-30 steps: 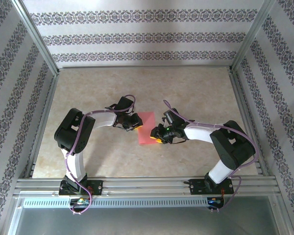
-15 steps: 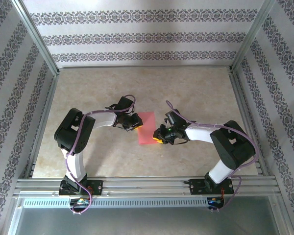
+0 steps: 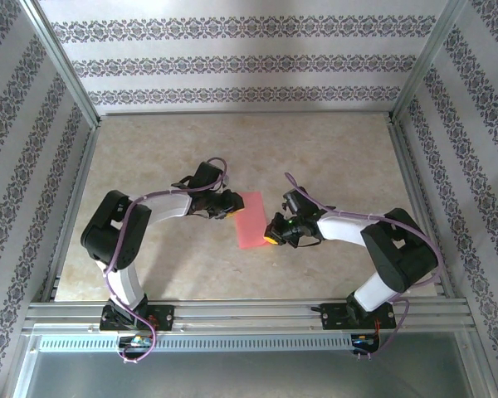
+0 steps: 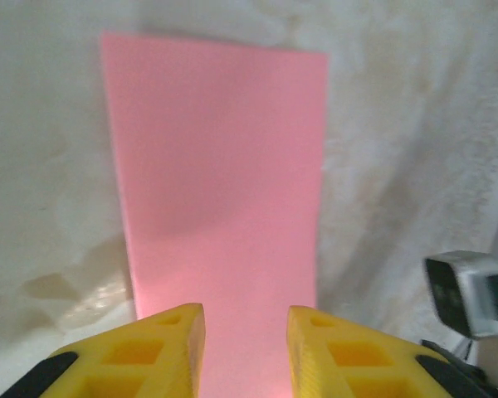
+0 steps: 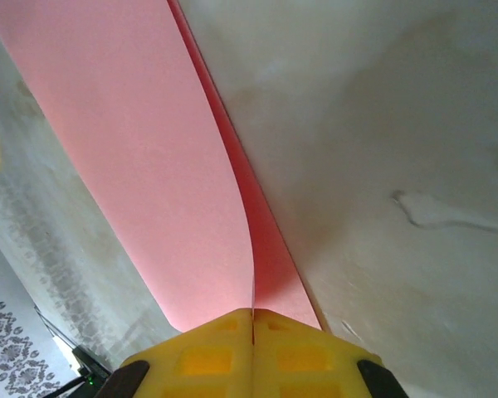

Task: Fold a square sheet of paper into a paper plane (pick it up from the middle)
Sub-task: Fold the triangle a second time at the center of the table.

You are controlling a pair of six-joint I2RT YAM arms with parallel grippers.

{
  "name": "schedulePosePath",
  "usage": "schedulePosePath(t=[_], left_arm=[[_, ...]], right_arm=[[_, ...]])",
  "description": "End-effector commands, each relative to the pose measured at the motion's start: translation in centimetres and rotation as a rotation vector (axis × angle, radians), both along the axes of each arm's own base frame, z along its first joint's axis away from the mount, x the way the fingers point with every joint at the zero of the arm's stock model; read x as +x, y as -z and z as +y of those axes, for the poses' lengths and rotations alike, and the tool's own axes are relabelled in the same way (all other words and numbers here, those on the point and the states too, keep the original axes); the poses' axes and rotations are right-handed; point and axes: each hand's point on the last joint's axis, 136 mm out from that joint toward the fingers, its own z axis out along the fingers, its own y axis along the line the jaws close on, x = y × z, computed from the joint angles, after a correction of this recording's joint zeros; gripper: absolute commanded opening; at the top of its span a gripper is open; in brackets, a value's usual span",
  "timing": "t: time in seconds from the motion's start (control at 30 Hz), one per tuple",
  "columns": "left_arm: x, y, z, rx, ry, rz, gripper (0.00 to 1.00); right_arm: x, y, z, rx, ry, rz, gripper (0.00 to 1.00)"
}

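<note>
Paper-folding, overhead: pink sheet (image 3: pixel 251 220) lies on the table (image 3: pixel 332 149), left gripper (image 3: pixel 232 211) and right gripper (image 3: pixel 271 235) at its opposite edges | left wrist: left gripper (image 4: pixel 245 319) parted over the flat sheet (image 4: pixel 220 182) | right wrist: right gripper (image 5: pixel 253 313) clamped on the sheet's (image 5: pixel 149 149) raised upper layer.

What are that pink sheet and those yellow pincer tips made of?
Pink sheet: thin matte paper, it seems; it curves softly in two layers. Left pincer's fingertips: likely moulded plastic, dull yellow, with square recesses.
</note>
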Motion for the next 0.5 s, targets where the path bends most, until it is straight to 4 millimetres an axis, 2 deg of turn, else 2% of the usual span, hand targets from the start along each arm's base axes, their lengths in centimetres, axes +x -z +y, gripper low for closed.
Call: schedulePosePath(t=[0.0,0.1,0.47], left_arm=[[0.0,-0.6,-0.8,-0.035,0.02,-0.039,0.31],[0.0,0.7,-0.6,-0.011,0.017,-0.009,0.29],[-0.2,3.7,-0.4,0.042,0.022,0.066,0.23]], right_arm=[[-0.8,0.1,-0.9,-0.028,-0.006,0.009,0.0],[-0.8,-0.1,-0.9,-0.027,-0.006,0.008,0.0],[-0.2,-1.2,-0.2,0.001,-0.021,-0.006,0.0]])
